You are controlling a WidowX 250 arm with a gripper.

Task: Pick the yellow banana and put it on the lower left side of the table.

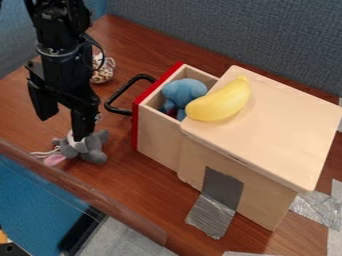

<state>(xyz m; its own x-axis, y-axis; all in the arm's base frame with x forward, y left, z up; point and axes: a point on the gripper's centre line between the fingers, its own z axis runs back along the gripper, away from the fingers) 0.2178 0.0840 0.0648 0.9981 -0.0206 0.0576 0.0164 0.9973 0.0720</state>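
My black gripper (pixel 63 116) hangs at the left of the camera view with its two fingers spread apart and nothing between them. One fingertip is over or beside a grey plush toy; whether they touch I cannot tell. The yellow banana (pixel 220 101) lies on the light wooden top of a box, at its left edge beside the pulled-out drawer, well to the right of the gripper. Brown wood makes up the table (pixel 127 182), whose lower left edge runs below the plush toy.
The wooden box (pixel 277 127) fills the right side. Its red-fronted drawer (pixel 155 131) stands out with a blue plush toy (pixel 184 93) inside and a black handle (pixel 119 97) facing the arm. The grey plush toy (pixel 87 147) and a patterned ball-like toy (pixel 104 71) lie on the left.
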